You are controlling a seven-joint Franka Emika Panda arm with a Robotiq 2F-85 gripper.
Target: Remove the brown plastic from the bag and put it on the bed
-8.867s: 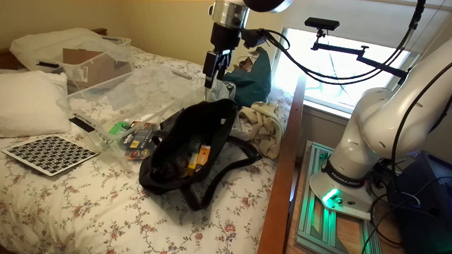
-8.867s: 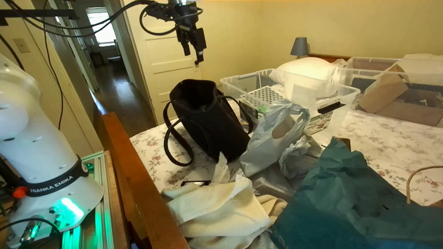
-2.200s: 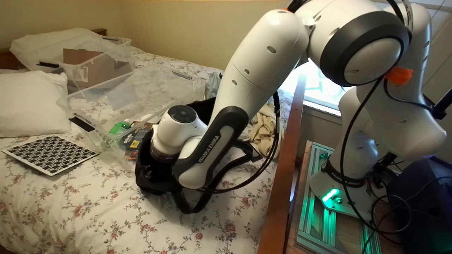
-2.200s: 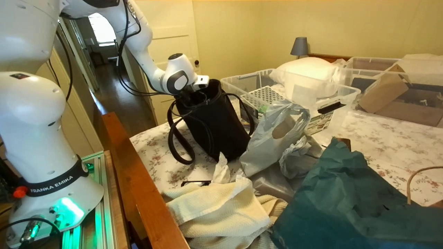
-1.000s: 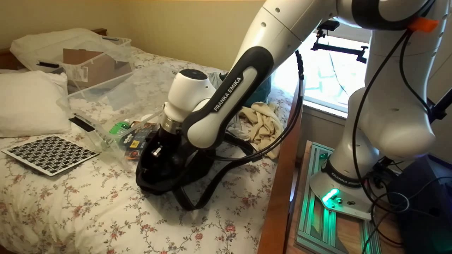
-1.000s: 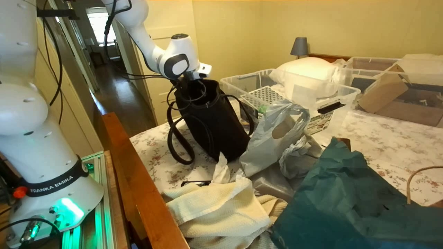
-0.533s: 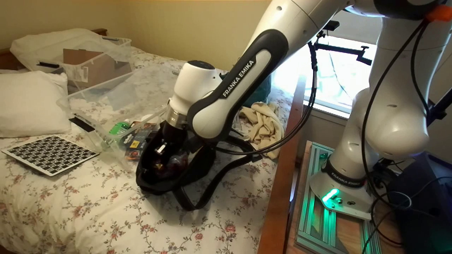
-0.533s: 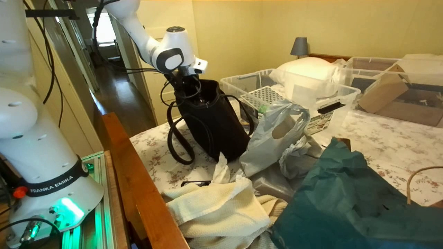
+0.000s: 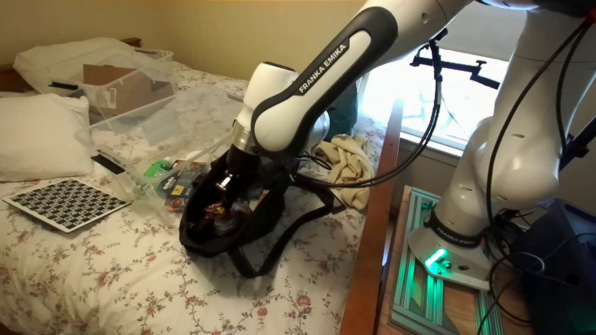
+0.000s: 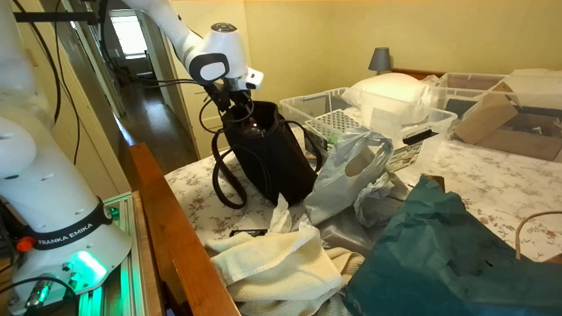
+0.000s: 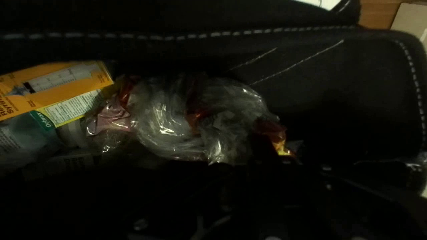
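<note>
The black bag (image 10: 272, 162) leans on the flowered bed (image 9: 139, 279), its mouth upward. My gripper (image 9: 226, 202) points down inside that mouth, shut on the crumpled, shiny brown plastic (image 9: 215, 211). Clear film is bunched together with the reddish-brown wrapping. In the wrist view the brown plastic (image 11: 270, 128) meets the dark fingertips, with a yellow patch beside them; the fingers themselves are mostly lost in shadow. A glint of brown plastic (image 10: 252, 127) shows just inside the bag's rim in an exterior view.
An orange syringe packet (image 11: 56, 85) lies in the bag beside the bundle. Around the bag are a clear bin (image 9: 153, 121), a grey plastic bag (image 10: 347, 175), a cream cloth (image 10: 281, 263) and a teal bag (image 10: 430, 254). A wooden rail (image 9: 372, 251) edges the bed.
My gripper hung above the bag at first, then was deep inside it. Over the last second it has risen, and the brown plastic has come up with it into sight.
</note>
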